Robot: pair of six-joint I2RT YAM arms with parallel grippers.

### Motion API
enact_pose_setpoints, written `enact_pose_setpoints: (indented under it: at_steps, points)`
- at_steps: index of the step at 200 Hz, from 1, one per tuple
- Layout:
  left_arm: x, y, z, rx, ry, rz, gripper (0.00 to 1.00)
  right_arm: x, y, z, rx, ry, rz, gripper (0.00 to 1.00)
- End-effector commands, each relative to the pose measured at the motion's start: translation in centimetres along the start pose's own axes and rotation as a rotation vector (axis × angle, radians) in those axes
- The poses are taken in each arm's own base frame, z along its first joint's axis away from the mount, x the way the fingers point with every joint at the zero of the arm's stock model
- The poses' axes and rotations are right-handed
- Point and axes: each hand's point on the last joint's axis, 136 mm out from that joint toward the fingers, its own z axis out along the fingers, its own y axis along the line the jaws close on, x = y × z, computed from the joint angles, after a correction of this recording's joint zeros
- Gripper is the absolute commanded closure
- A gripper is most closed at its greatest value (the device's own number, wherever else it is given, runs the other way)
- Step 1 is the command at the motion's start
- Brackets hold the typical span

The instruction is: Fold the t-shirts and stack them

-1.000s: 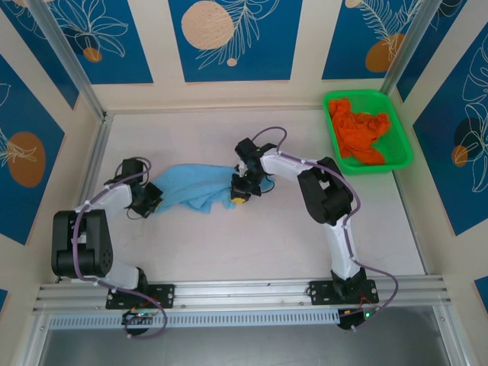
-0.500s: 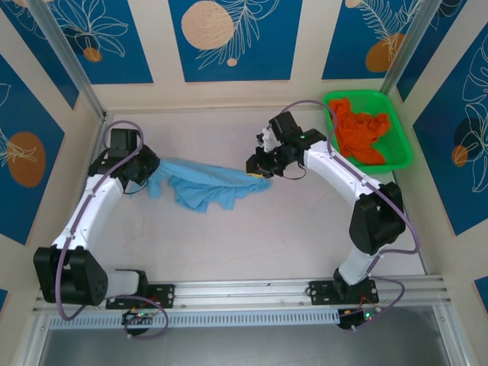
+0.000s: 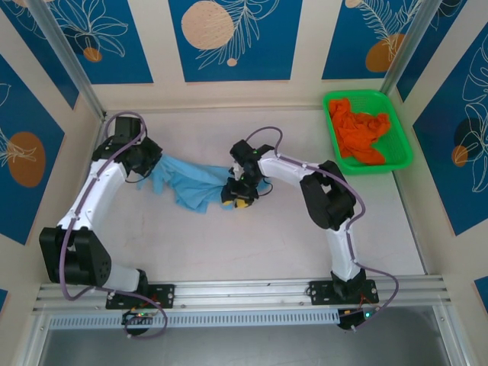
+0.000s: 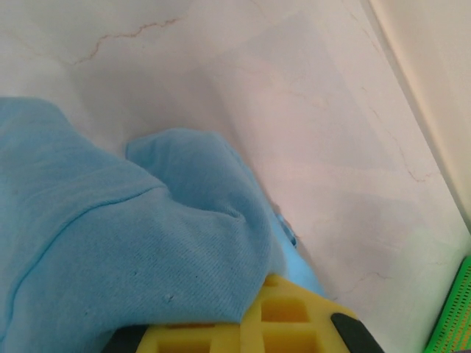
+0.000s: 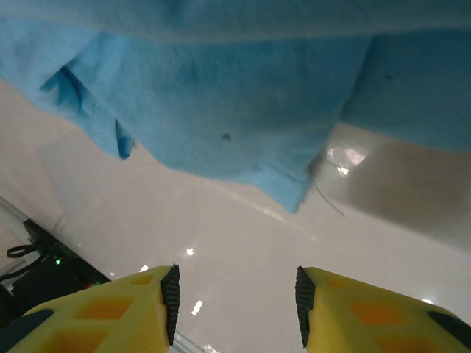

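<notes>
The light blue t-shirt (image 3: 187, 181) lies crumpled on the desk (image 3: 267, 244), left of centre. It is drawn out in a loose band from its far-left end towards the middle. That far-left end is bunched at the left gripper (image 3: 146, 164), which is closed on the cloth. In the left wrist view the blue fabric is heaped over the top of a yellow finger (image 4: 291, 327), so the pinch itself is covered.

At the shirt's other end sits the right gripper (image 3: 238, 198), low over the desk. Its two yellow fingers stand apart with nothing between them (bare desk shows through the gap). In the right wrist view the shirt's ragged hem lies just ahead of the fingertips, not touching them, with a loose thread trailing off one corner.

The orange t-shirt (image 3: 360, 131) is well apart from all this. It lies in a rumpled heap inside the green basket (image 3: 404, 156), which sits at the far right corner of the desk against the wall panels.
</notes>
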Motion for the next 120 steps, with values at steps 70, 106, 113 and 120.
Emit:
enact_pose_setpoints:
  at_steps: [70, 106, 113, 120]
  points:
    - [1.0, 0.8, 0.7, -0.029, 0.017, 0.026, 1.00, -2.9, -2.0, 4.3, 0.179, 0.016, 0.025, 0.64]
    - [0.5, 0.5, -0.1, -0.048, 0.007, 0.078, 1.00, -2.0, -3.7, 5.0, 0.258, 0.023, 0.002, 0.88]
    - [0.4, 0.6, -0.3, -0.056, 0.000, 0.087, 1.00, -2.0, -4.1, 4.9, 0.269, 0.020, 0.002, 0.91]
    - [0.2, 0.6, -0.4, -0.062, -0.005, 0.092, 1.00, -1.9, -4.2, 4.6, 0.267, 0.015, 0.003, 0.93]
